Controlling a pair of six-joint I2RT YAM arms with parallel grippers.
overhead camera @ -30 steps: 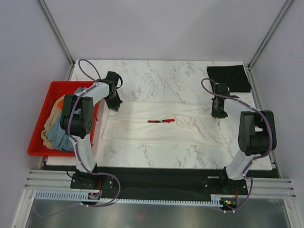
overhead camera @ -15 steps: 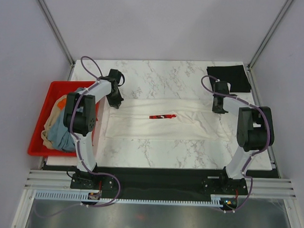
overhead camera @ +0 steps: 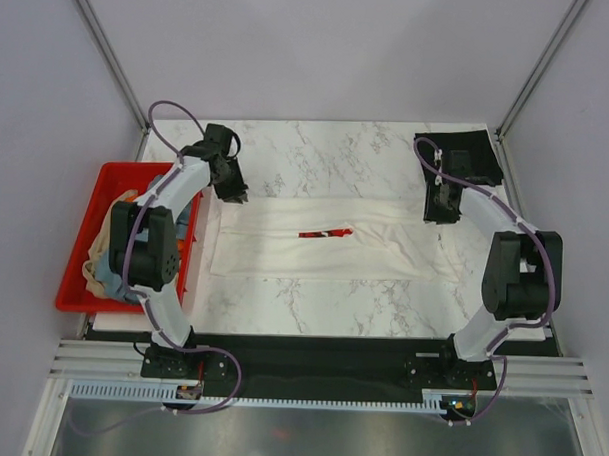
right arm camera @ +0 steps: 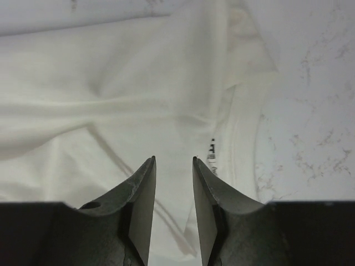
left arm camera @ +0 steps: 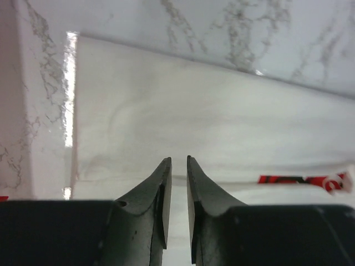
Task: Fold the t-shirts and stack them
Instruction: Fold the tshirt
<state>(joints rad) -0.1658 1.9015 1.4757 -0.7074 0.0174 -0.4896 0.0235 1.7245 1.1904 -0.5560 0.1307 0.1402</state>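
Observation:
A cream-white t-shirt point(overhead camera: 334, 251) lies on the marble table as a long folded band, with its red chest print point(overhead camera: 324, 232) showing at the fold. My left gripper point(overhead camera: 236, 193) hovers over the band's far left corner. In the left wrist view its jaws point(left arm camera: 178, 159) stand a little apart with nothing between them, above the shirt point(left arm camera: 194, 116). My right gripper point(overhead camera: 440, 215) hangs over the far right end, open and empty point(right arm camera: 173, 159), with the shirt's collar and label point(right arm camera: 213, 149) below. A folded black t-shirt point(overhead camera: 462, 153) lies at the back right corner.
A red crate point(overhead camera: 72, 302) stands on the table's left end, holding tan point(overhead camera: 102, 243), grey-blue point(overhead camera: 108, 273) and orange point(overhead camera: 132, 195) t-shirts. Metal frame posts point(overhead camera: 110, 56) rise at the back corners. Bare marble point(overhead camera: 327, 154) lies behind the shirt.
Both grippers carried the shirt's edge toward the back, then opened, let go and drew up and away. The shirt now lies as a narrower band.

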